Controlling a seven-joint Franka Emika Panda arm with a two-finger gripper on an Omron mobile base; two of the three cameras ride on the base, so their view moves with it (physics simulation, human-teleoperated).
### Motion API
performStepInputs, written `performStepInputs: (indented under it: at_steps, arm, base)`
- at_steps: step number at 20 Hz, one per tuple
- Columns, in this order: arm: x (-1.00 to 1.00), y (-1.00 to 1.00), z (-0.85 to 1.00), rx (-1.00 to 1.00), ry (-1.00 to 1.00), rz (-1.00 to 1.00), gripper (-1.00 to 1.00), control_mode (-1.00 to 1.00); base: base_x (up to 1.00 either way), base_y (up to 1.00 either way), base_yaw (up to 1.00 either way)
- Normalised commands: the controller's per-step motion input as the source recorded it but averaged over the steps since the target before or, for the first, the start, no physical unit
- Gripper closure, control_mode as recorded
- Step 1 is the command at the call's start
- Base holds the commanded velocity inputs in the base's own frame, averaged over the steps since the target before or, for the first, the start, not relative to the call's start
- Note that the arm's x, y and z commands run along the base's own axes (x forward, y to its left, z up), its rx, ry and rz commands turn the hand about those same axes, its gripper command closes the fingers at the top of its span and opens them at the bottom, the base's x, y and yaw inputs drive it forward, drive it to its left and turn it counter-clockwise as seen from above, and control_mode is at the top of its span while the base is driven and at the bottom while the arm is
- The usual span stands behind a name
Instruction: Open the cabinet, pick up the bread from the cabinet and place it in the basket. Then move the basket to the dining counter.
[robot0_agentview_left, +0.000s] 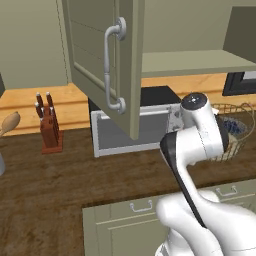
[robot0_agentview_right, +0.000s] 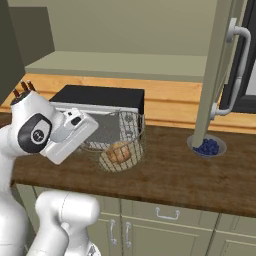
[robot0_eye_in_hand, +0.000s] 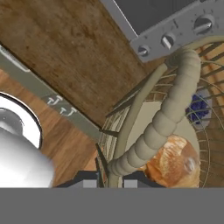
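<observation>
A dark wood-grain worktop (robot0_agentview_right: 175, 175) is spreading out beneath and ahead of the pincer, with sage drawer fronts (robot0_agentview_right: 165, 215) carrying small silver handles running below its front edge. Beyond the pincer a black-topped microwave (robot0_agentview_right: 100, 97) with a grey door and knobs is sitting against a lighter wood backsplash band (robot0_agentview_right: 170, 100). Well off to the pincer's left a wooden knife block (robot0_agentview_left: 50, 131) is standing upright, and a wooden spoon (robot0_agentview_left: 10, 122) is poking up further left. To the pincer's right a small bowl of blueberries (robot0_agentview_right: 207, 146) is resting on the worktop. An open olive-beige wall (robot0_agentview_right: 125, 25) cabinet is hanging above the worktop, evenly lit.
</observation>
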Motion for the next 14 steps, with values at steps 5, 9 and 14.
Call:
performStepInputs:
  at_steps: [5,9,14]
  arm:
    - [-0.26,0.08,0.80,0.03,0.00,0.00,1.00,-1.00]
    - [-0.16,0.00,0.49,0.02,0.00,0.00,1.00,-1.00]
    - [-0.06,0.00,0.04,0.00,0.00,0.00,1.00,1.00]
  base:
    - [0.00,0.00,0.00]
    - [0.00,0.00,0.00]
    - [-0.28,0.01,0.00]
